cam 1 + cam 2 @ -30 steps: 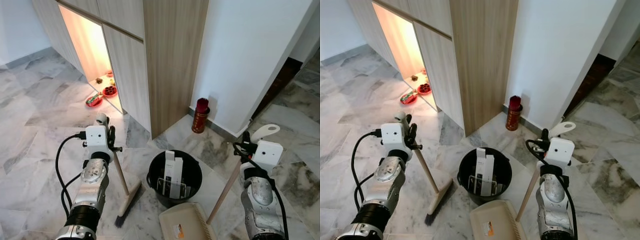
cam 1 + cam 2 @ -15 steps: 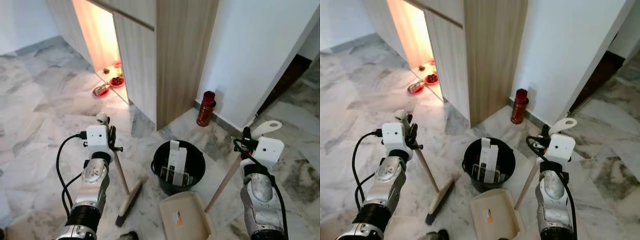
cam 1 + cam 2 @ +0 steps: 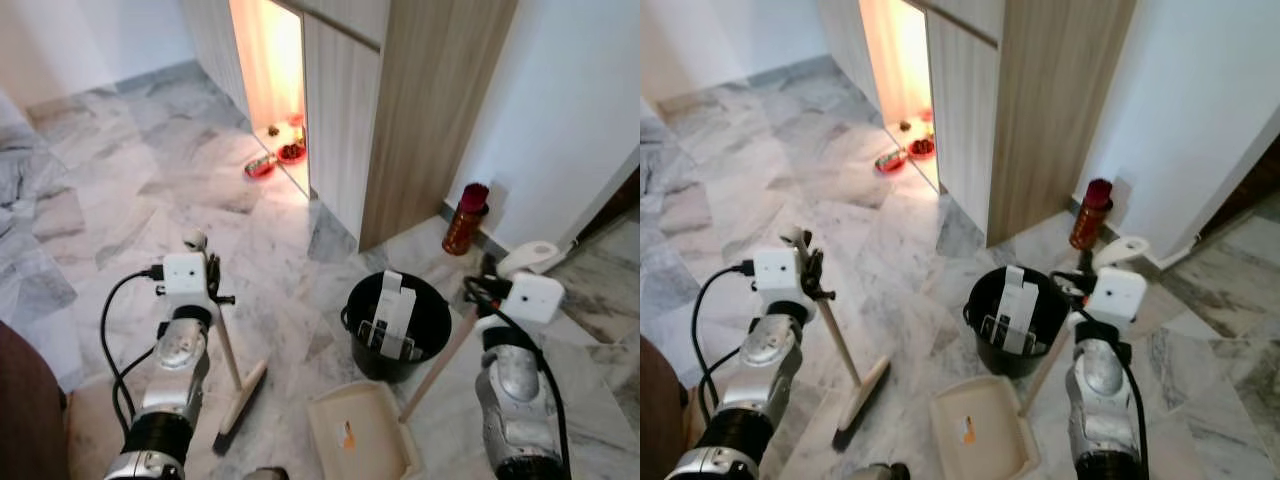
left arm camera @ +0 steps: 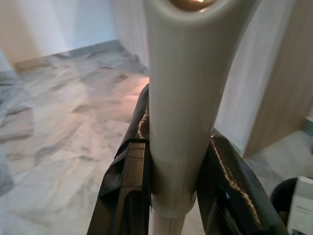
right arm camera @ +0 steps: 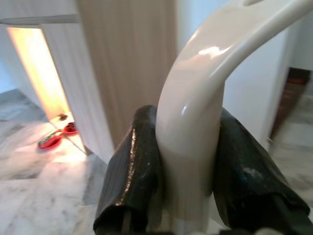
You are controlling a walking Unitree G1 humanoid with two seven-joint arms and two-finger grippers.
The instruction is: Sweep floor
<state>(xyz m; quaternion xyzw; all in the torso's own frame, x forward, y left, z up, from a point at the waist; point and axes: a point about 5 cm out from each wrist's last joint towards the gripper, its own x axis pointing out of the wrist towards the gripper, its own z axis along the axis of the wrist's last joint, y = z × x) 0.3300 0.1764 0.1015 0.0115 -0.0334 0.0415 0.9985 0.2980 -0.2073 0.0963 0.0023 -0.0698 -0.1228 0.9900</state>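
Left tool [image 4: 173,181] pinches my wooden broom [image 3: 232,375]; right tool [image 5: 188,181] clamps the glossy cream dustpan [image 3: 362,437] handle.

The right gripper [image 5: 188,181] clamps its two black fingers [image 5: 132,171] on the cream dustpan handle [image 5: 195,112], which curves up past them. Beyond stand a wood-grain cabinet [image 5: 127,63], its lit alcove, and red dishes [image 5: 58,136] on the marble floor [image 5: 44,196].

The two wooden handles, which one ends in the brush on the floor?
The wooden broom handle clamped in the left gripper; its brush head rests on the marble floor. The other, in the right gripper, runs down to the beige dustpan.
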